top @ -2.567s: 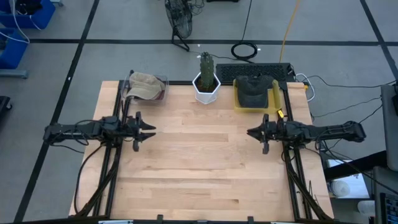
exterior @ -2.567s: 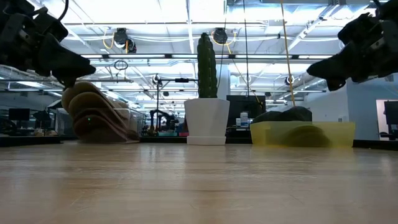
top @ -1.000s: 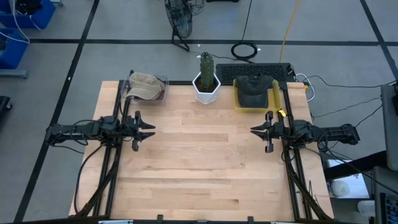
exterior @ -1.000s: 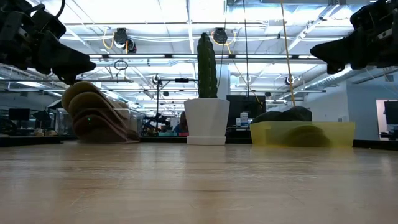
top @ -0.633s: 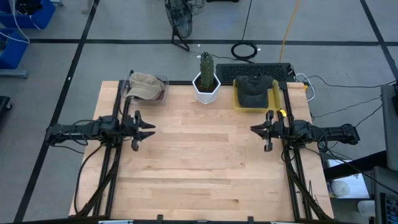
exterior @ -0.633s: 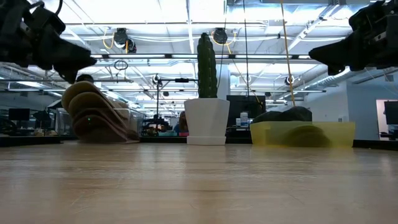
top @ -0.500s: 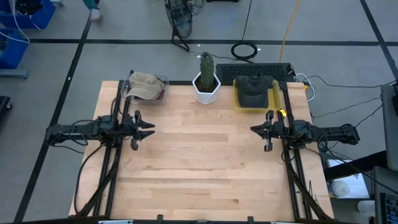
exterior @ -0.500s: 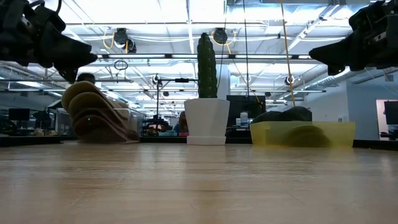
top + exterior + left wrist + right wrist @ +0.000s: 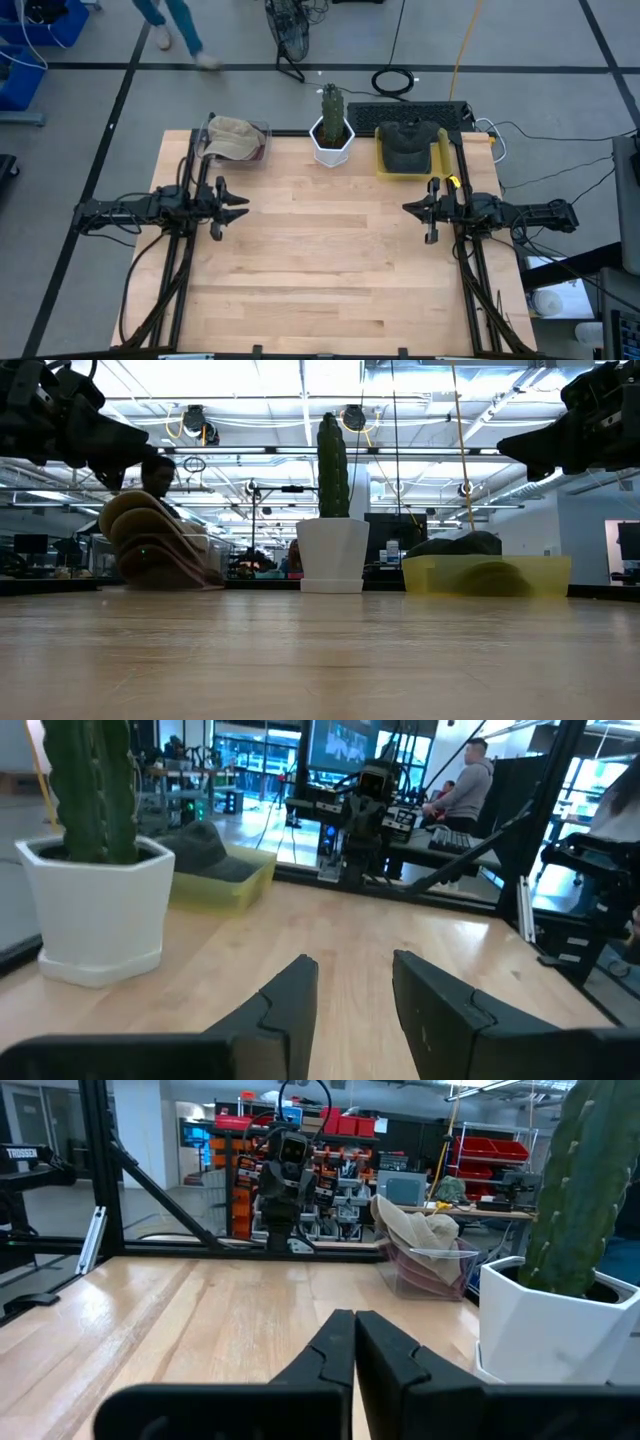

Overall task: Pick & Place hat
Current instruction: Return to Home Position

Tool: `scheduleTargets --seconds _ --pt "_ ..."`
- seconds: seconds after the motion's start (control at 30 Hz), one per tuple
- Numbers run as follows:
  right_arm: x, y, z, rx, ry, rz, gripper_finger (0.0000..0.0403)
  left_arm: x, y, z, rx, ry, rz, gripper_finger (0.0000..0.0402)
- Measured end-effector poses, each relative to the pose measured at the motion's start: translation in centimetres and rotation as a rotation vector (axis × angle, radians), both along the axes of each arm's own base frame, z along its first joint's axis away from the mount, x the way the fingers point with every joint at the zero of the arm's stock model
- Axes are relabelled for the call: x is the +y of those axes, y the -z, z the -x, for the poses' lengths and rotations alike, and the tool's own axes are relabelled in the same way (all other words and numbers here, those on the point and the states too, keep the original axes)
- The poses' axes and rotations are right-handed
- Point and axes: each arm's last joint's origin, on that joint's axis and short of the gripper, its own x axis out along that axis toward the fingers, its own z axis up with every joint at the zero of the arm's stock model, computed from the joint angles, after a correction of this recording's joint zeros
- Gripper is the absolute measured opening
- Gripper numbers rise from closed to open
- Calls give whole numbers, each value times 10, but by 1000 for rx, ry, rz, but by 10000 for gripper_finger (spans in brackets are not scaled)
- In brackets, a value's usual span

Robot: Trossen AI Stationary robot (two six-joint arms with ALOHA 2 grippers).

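Note:
A tan hat (image 9: 232,138) lies in a clear bin (image 9: 262,142) at the table's far left; it also shows in the low view (image 9: 150,540) and the right wrist view (image 9: 418,1230). A dark hat (image 9: 405,140) sits in a yellow tray (image 9: 384,165) at the far right, also seen in the left wrist view (image 9: 200,845). My left gripper (image 9: 240,208) hovers open over the table's left side, its fingers (image 9: 300,975) apart. My right gripper (image 9: 408,210) hovers shut over the right side, its fingertips (image 9: 343,1325) together. Both point toward the table's middle.
A cactus in a white pot (image 9: 332,135) stands between bin and tray at the far edge. Bare wood (image 9: 320,260) spreads between and in front of the grippers. A person (image 9: 175,30) walks on the floor beyond the far left corner. A keyboard (image 9: 405,112) lies behind the tray.
Both arms have risen a little and the hats lie as before. A person has walked into view on the floor beyond the table's far left corner.

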Motion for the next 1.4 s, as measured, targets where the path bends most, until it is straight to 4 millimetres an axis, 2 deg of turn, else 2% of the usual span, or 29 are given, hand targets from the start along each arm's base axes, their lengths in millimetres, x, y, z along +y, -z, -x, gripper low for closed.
scheduleTargets --seconds 0.23,0.5,1.4 --pt "0 0 0 0 0 0 2 0 4 0 44 -8 -56 124" --pt "0 1 0 9 -1 0 2 0 7 0 81 -12 -103 9" --pt "0 1 0 9 -1 0 2 0 8 1 99 2 -121 2"
